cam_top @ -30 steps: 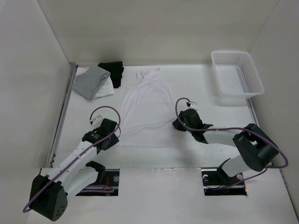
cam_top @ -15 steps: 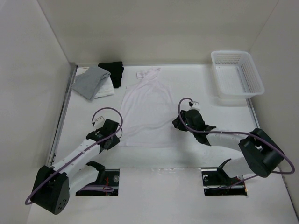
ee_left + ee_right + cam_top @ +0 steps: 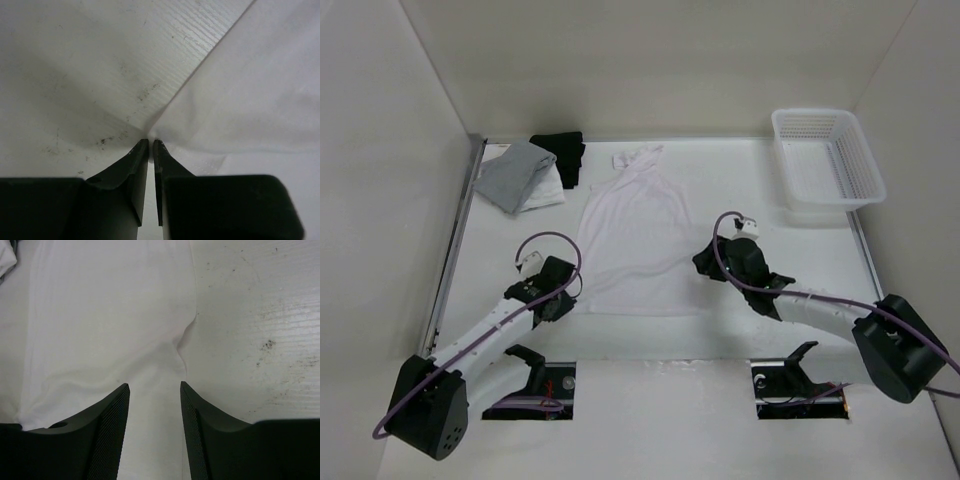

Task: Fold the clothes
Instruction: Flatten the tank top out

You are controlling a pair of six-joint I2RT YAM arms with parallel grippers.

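The clothes, a thin white sleeveless top (image 3: pixel 635 230), lie flat mid-table with the straps toward the back wall. My left gripper (image 3: pixel 569 303) is at its near-left hem corner. In the left wrist view the jaws (image 3: pixel 150 142) are closed to a sliver, pinching that corner of the top (image 3: pixel 250 90) against the table. My right gripper (image 3: pixel 699 262) stands open at the top's right edge. Its fingers (image 3: pixel 112 410) straddle the right side of the top (image 3: pixel 110 315), which lies loose between them and puckers just ahead of the tips.
A grey garment (image 3: pixel 515 175) lies on a white one at the back left, with a black garment (image 3: pixel 562 155) beside it. A white plastic basket (image 3: pixel 825 170) stands at the back right. White walls enclose the table on three sides.
My left jaws have closed onto the hem corner. My right jaws have opened, and the right arm has stretched out with its gripper shifting slightly right.
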